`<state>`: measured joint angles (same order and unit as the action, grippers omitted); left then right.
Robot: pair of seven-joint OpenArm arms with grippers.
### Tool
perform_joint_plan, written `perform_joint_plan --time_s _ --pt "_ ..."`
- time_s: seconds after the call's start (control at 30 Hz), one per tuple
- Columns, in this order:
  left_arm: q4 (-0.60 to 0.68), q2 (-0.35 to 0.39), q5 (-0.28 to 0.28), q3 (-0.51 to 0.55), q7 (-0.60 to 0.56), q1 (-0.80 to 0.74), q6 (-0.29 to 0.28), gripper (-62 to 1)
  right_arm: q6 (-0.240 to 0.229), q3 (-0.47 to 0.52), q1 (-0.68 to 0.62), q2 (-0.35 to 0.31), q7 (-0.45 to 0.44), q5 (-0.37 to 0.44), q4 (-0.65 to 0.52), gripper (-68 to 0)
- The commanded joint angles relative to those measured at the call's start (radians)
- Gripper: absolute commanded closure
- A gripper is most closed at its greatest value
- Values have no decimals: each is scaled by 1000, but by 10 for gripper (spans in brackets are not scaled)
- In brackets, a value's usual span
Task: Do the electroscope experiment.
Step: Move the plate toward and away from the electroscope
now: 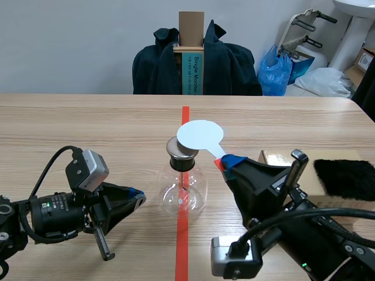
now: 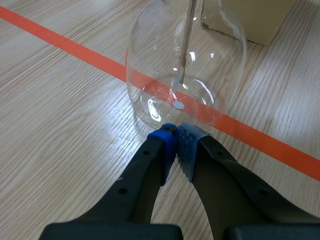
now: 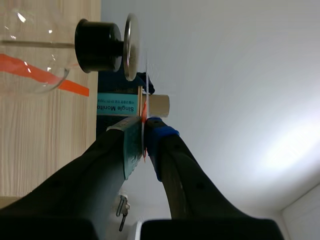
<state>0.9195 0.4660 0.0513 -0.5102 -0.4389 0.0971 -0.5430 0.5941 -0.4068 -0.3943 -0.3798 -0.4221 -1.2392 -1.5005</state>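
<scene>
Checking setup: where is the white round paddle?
Scene view, centre: white round paddle over the metal top of the clear glass flask, held by the right gripper.

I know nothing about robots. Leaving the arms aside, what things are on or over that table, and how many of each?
Glass flask electroscope: 1
White disc paddle: 1
Black furry pad: 1
Cardboard box: 1
Total: 4

A dark jacket [image 1: 234, 67] hangs beyond the table [image 1: 88, 126] — a tall cardboard box [image 1: 191, 28] stands at its middle. A blue plastic bag [image 1: 274, 69] sits beside.
</scene>
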Motion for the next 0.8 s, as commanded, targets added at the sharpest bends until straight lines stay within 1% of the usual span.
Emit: perform_joint_plan --time_s 0.0,0.33,0.77 --pt "14 -2 7 4 -13 3 2 -27 10 8 6 -11 -16 4 -12 -8" --pt "14 -2 7 4 -13 3 2 -27 11 8 6 -11 -93 4 -12 -8" --pt "14 -2 7 4 -13 3 2 -27 11 8 6 -11 -101 4 -12 -8"
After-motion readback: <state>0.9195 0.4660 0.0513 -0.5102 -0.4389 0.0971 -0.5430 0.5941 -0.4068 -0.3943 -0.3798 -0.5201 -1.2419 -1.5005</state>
